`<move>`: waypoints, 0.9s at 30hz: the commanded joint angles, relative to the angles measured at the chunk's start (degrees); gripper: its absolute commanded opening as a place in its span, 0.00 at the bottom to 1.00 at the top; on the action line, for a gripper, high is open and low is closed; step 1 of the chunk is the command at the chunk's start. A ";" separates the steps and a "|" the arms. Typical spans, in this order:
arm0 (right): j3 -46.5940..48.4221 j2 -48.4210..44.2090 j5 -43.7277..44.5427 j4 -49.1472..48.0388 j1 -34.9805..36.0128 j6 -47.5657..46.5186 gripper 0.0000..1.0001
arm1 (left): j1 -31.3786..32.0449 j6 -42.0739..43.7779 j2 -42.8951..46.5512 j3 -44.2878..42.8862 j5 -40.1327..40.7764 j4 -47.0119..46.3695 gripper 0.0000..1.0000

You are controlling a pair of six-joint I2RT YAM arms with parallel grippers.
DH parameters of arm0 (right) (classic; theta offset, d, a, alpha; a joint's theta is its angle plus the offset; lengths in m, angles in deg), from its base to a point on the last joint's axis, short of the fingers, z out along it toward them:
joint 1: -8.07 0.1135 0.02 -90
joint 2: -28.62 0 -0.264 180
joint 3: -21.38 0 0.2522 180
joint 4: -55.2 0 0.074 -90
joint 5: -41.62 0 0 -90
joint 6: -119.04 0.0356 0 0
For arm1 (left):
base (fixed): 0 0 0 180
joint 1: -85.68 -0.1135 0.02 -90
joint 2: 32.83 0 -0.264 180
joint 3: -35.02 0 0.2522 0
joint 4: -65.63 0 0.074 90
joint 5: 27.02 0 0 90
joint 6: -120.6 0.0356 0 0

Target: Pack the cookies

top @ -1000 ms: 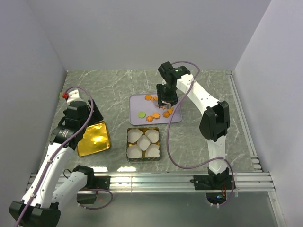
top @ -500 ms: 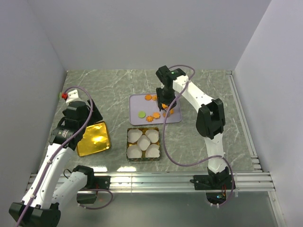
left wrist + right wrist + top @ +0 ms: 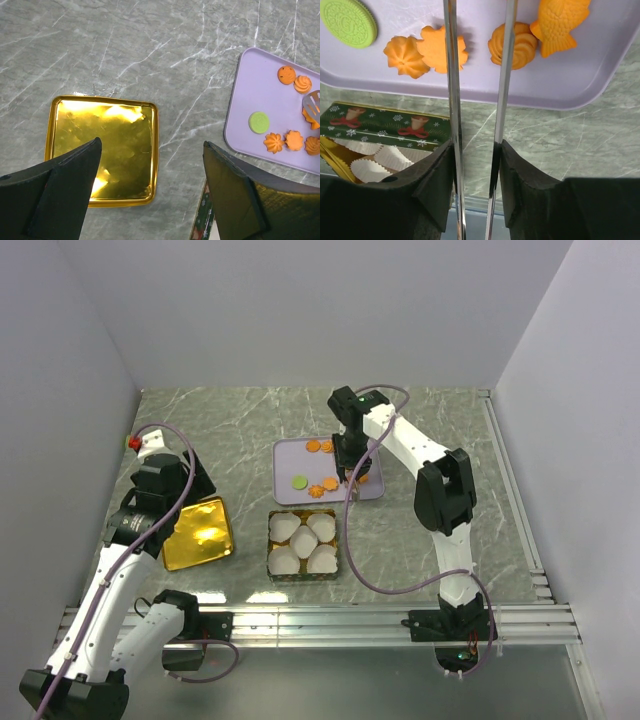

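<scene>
Several orange cookies [image 3: 330,483] and one light-green cookie [image 3: 299,481] lie on a lilac tray [image 3: 290,455]. My right gripper [image 3: 347,454] hovers over the tray's right half, shut on metal tongs [image 3: 451,75]. In the right wrist view the gripper [image 3: 475,150] grips the two blades, which stand apart and hold nothing. A leaf-shaped cookie [image 3: 440,47] lies left of them, a swirl cookie [image 3: 517,45] and a fish cookie [image 3: 560,22] to the right. My left gripper [image 3: 150,145] is open above the table at the left, holding nothing.
A decorated tin [image 3: 302,543] with several white paper cups [image 3: 305,535] stands just in front of the tray. Its gold lid [image 3: 198,533] lies under my left gripper. A small red object [image 3: 131,442] sits on my left arm.
The right arm has lowered slightly over the tray, with its gripper closing and the tongs still in its grip. The left arm has not moved.
</scene>
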 commanded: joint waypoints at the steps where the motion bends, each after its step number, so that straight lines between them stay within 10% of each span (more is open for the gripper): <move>1: 1.24 -4.41 0.58 0.79 0.33 0.32 0.43 | -0.45 0.22 0.80 0.16 0.22 -1.37 0.88; 27: 10.73 -8.37 -3.99 4.75 0.41 3.84 0.40 | -0.45 0.40 1.15 0.25 -0.39 -1.63 0.88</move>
